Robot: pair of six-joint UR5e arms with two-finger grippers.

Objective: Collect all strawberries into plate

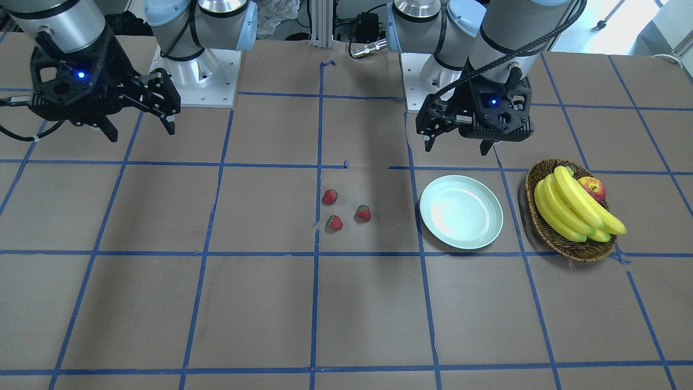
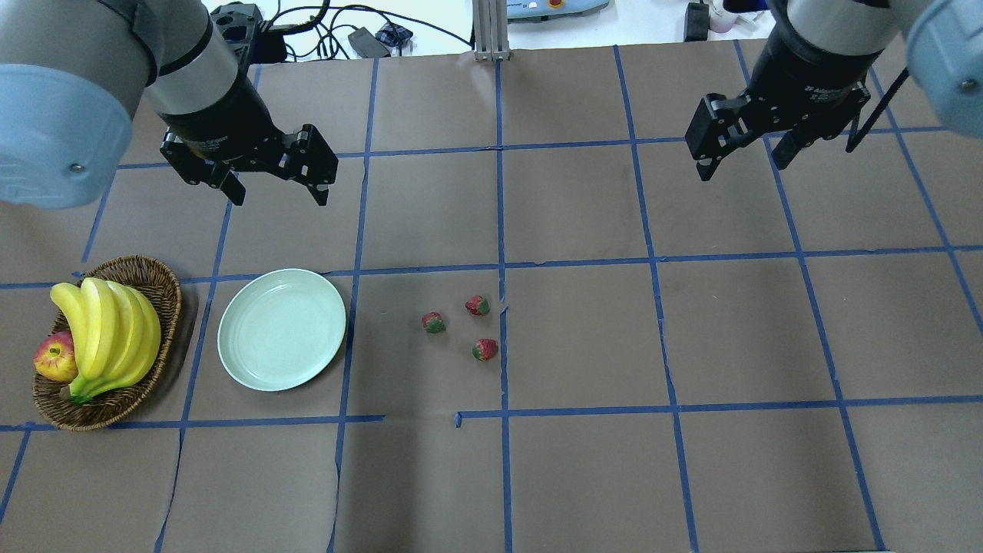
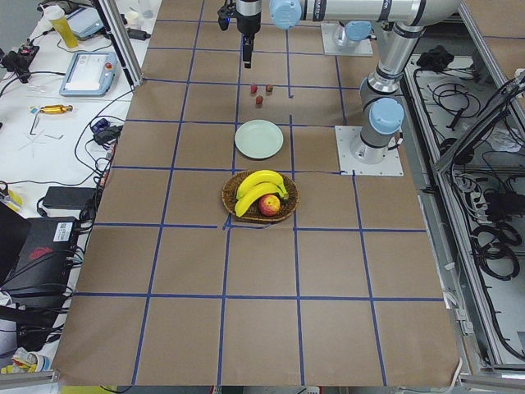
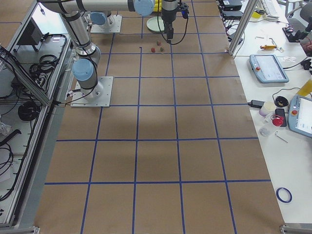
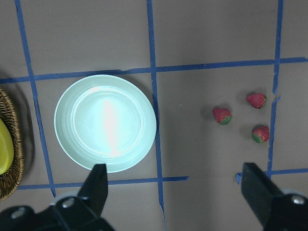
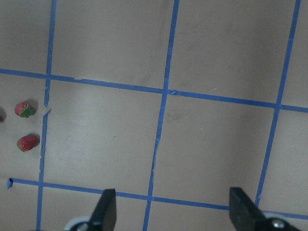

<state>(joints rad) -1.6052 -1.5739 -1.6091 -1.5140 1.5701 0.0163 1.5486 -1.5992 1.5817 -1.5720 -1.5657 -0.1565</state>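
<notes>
There are two things that can hold stuff on the tabletop (image 2: 584, 476). One is the plate (image 2: 282, 329). It is round and pale green, and its whole shiny inside shows. The other is a brown basket (image 2: 173, 307). In it lie one bunch of yellow bananas (image 2: 107, 330) and one red apple (image 2: 54, 359). The apple sits against the bananas, on the side away from the plate. The basket is on the robot's far left, and the plate lies just beside it, not touching it. Three strawberries (image 2: 434, 322) (image 2: 477, 306) (image 2: 484, 349) lie on the brown paper near the middle, to the right of the plate. They are close together, but each one lies apart from the others. All three are outside the plate. The left gripper (image 2: 280, 198) hangs in the air beyond the plate, and its jaws stand wide apart. The right gripper (image 2: 741, 167) hangs high on the other side, well apart from the strawberries, and its jaws are wide apart too.
</notes>
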